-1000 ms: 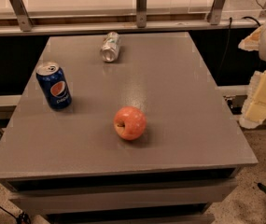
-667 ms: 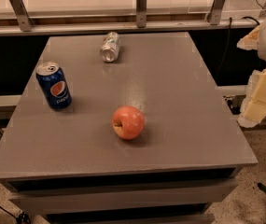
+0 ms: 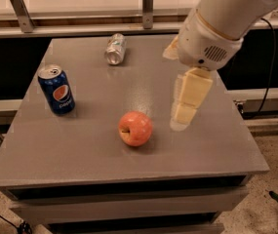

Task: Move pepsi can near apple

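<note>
Pepsi can (image 3: 56, 90) is upright by the left edge of the counter (image 3: 80, 155), approx halfway btw front & back. It has a dark blue body w/ the round red-white-blue logo facing front, and a silver top w/ the tab showing.

The apple (image 3: 135, 128) is red-orange, stem dimple turned left w/ a yellowish patch. It sits near the counter's middle, a bit toward the front edge, well apart from the pepsi can.

A silver-green can (image 3: 115, 48) lies on its side near the back edge, left of centre. That's well behind the line btw pepsi can & apple.

The gripper (image 3: 173, 89) hangs over the right half of the counter, just right of the apple, so on the far side from the pepsi can. Its cream fingers (image 3: 191, 94) are spread wide, holding nothing. The white arm (image 3: 226, 13) comes in from the back right corner.
</note>
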`<state>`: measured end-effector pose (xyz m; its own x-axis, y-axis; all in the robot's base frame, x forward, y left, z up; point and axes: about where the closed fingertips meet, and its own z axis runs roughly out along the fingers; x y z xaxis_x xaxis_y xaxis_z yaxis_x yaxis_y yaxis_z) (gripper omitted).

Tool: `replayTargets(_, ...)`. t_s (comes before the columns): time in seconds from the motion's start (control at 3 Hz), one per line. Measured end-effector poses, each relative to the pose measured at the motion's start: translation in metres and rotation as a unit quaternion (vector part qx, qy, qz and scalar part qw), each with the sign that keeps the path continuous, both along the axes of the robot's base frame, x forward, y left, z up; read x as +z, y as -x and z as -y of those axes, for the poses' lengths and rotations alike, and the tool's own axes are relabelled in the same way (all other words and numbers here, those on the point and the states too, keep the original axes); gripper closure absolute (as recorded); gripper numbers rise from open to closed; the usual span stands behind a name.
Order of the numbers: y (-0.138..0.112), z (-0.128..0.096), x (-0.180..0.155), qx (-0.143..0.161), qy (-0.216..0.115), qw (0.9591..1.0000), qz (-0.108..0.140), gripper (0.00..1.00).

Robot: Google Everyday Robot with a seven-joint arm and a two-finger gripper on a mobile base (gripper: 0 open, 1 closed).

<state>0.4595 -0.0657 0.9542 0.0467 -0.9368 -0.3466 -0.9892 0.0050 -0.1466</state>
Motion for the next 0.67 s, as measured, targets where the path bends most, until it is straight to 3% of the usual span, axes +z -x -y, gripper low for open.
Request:
replayTargets(0.33, -0.0028, -0.0779, -0.0016, 0.065, -0.026, 0.9975, 0.002, 0.00)
replayTargets(0.67, -0.0035, -0.0787, -0.0006, 0.066, -0.026, 0.9975, 0.004, 0.00)
